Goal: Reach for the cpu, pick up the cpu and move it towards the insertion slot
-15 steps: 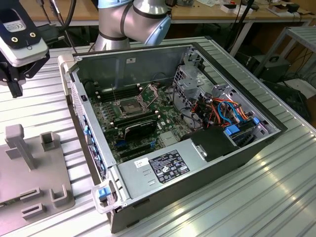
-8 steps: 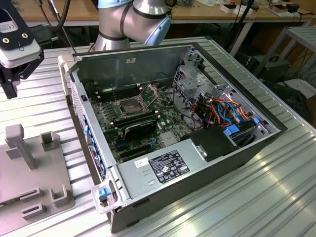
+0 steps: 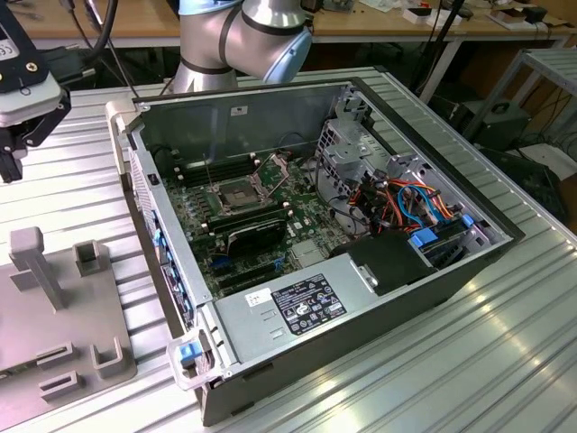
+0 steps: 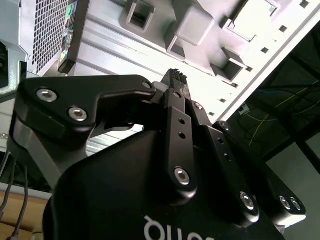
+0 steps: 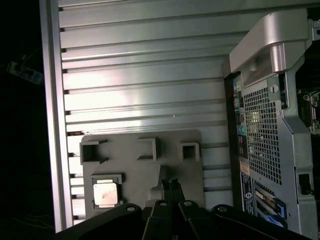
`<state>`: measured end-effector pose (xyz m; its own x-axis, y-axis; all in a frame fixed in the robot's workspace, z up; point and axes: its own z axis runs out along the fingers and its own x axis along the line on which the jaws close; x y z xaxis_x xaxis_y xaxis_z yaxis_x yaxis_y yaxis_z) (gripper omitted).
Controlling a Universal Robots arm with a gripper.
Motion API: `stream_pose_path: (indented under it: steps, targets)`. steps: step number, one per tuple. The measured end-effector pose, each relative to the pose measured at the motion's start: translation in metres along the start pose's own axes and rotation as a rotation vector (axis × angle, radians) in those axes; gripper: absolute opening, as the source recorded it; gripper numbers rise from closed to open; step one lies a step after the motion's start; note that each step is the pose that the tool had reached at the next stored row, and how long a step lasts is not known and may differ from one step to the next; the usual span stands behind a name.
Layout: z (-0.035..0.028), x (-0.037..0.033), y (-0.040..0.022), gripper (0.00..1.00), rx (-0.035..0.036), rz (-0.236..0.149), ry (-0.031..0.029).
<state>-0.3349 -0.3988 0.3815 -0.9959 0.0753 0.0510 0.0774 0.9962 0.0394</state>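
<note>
My gripper [image 5: 170,184] is pressed together and empty, hanging over the grey fixture plate [image 5: 137,175]. The cpu [image 5: 106,193] lies flat in a pocket of that plate, near the fingertips but off to one side. It is square, so it has no long axis, and its edges run parallel to the plate's. In the exterior view the insertion slot [image 3: 236,194] sits at about three o'clock from the gripper.

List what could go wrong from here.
The gripper is shut and offset from the cpu; descending so, it could strike the grey holder. The cpu sits in a rimmed recess, so a grasp may slip. The case wall stands between holder and insertion slot; a low carry could clip it.
</note>
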Motion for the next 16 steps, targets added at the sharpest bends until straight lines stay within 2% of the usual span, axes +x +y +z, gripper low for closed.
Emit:
stream_pose_path:
  steps: [16]
  targets:
    - [0.002, 0.017, -0.0014, 0.11, 0.0004, 0.0, 0.0058]
